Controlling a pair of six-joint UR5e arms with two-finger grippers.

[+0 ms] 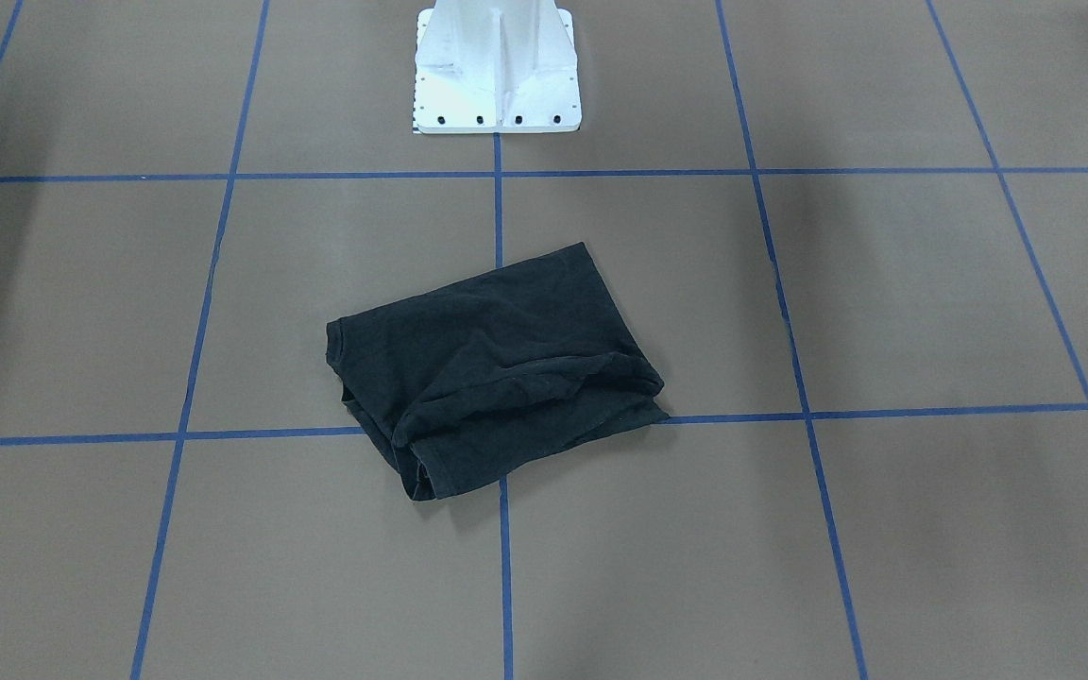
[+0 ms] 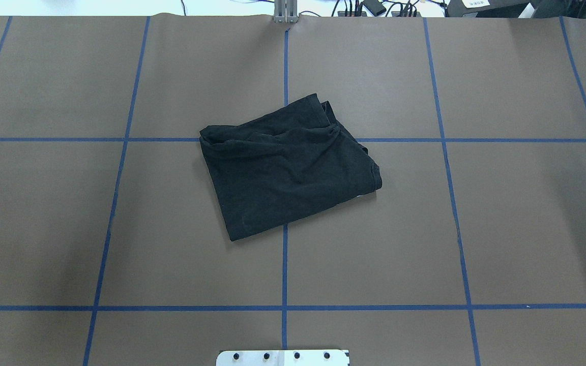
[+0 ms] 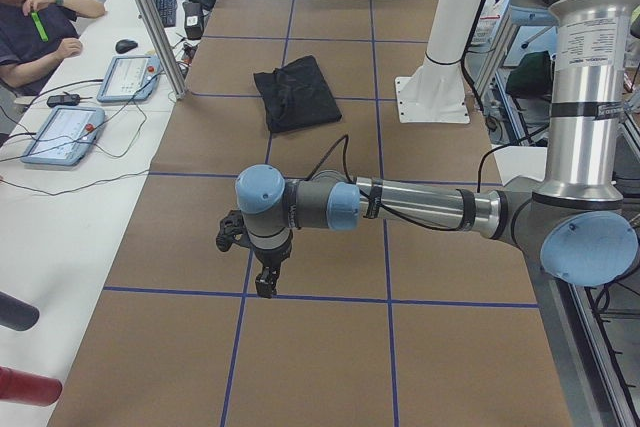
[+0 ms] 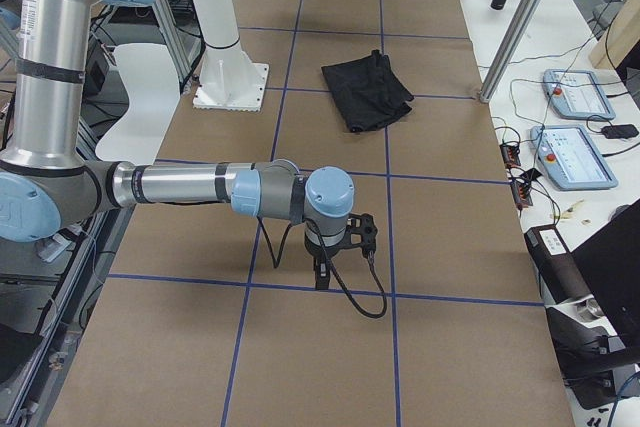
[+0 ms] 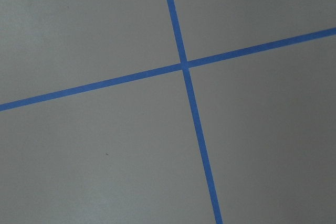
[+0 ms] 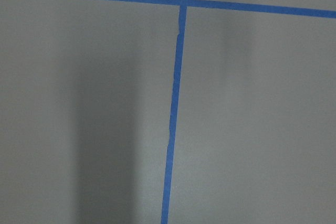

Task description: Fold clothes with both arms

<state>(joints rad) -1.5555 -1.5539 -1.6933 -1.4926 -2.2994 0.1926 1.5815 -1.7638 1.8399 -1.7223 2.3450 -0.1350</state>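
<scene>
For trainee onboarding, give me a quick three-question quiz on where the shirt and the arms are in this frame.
1. True or false: the black T-shirt lies folded in a compact bundle on the brown table.
2. The shirt covers: A) a crossing of the blue tape lines; B) the white pedestal base; C) a tablet.
3. Does the left arm or the right arm touch the shirt?

Key: 1 true. 2 A. 3 no, both arms are well apart from it.
</scene>
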